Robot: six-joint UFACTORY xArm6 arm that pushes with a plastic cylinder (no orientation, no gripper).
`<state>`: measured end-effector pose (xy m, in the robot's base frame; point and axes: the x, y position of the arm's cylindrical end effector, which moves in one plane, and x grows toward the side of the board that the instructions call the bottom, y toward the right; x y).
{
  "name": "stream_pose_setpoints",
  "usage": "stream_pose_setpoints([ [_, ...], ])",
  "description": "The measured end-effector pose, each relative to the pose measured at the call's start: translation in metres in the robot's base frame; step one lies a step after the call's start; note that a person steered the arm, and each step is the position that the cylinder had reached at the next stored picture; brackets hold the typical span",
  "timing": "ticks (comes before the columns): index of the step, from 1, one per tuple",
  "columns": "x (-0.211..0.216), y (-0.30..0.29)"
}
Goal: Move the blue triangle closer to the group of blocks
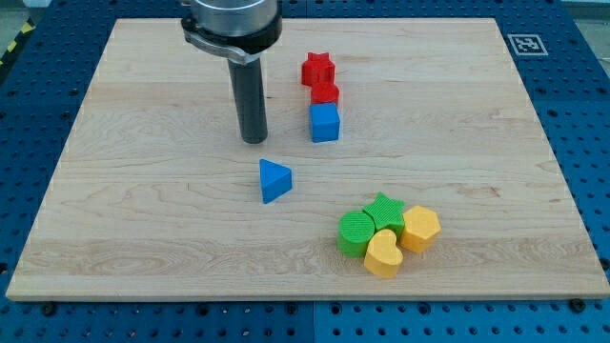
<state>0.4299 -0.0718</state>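
The blue triangle [274,180] lies near the board's middle. My tip [254,140] rests on the board just above and slightly left of it, with a small gap between them. A group of blocks sits at the lower right: a green round block [356,232], a green star [386,211], a yellow hexagon [420,228] and a yellow heart [383,255], all touching. The triangle is apart from this group, up and to the left.
A red star [317,69], a red block [325,93] and a blue cube [325,123] stand in a column right of my tip. The wooden board [143,238] lies on a blue pegboard table. A marker tag [524,44] is at the top right corner.
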Motion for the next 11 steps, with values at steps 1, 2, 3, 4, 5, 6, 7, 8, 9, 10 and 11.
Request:
stream_pose_setpoints([
  [1, 0.049, -0.001],
  [2, 0.08, -0.001],
  [3, 0.08, 0.017],
  [4, 0.063, 0.028],
  [5, 0.044, 0.028],
  [6, 0.041, 0.05],
  [7, 0.048, 0.076],
  [8, 0.059, 0.091],
  [9, 0.071, 0.094],
  [10, 0.069, 0.09],
  [11, 0.031, 0.063],
])
